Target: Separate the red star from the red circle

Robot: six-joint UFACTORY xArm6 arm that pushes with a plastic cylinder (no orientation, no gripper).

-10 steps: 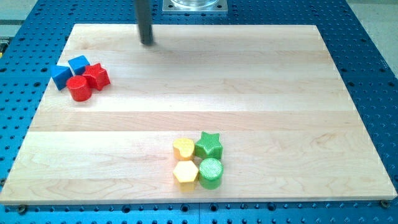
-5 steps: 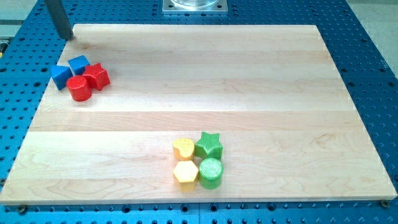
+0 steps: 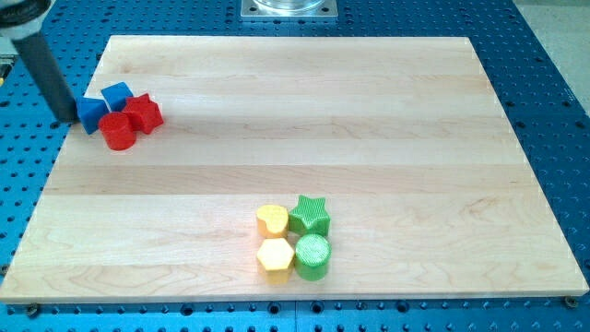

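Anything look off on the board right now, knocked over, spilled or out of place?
Nothing stands out. The red star and red circle sit upright, touching, packed with two blue blocks at the view's left. My tip is just left of that cluster, off the board's edge. The yellow and green blocks are tidy.

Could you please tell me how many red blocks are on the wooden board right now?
2. The red plastic star block and the red plastic circle block sit touching near the view's left edge, the circle lower left of the star, beside two blue blocks. None seems hidden.
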